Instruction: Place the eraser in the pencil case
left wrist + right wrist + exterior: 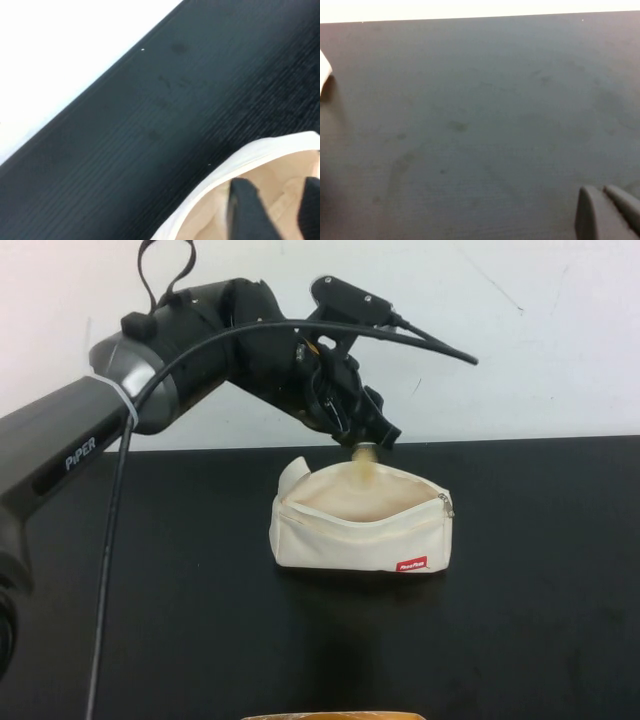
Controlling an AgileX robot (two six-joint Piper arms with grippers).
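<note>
Black table (150, 620), grippers (372, 445) seemingly apart.

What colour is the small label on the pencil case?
Red, on the pencil case label, clearest in the high view.

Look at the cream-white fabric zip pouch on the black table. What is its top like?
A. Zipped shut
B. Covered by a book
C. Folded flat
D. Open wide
D: the cream-white fabric zip pouch stands with its zipper mouth spread open, the left pincer sits just above that opening with a small pale yellow-cream piece, likely the eraser, at its tip, and the right pincer rests low over the bare black table.
</note>
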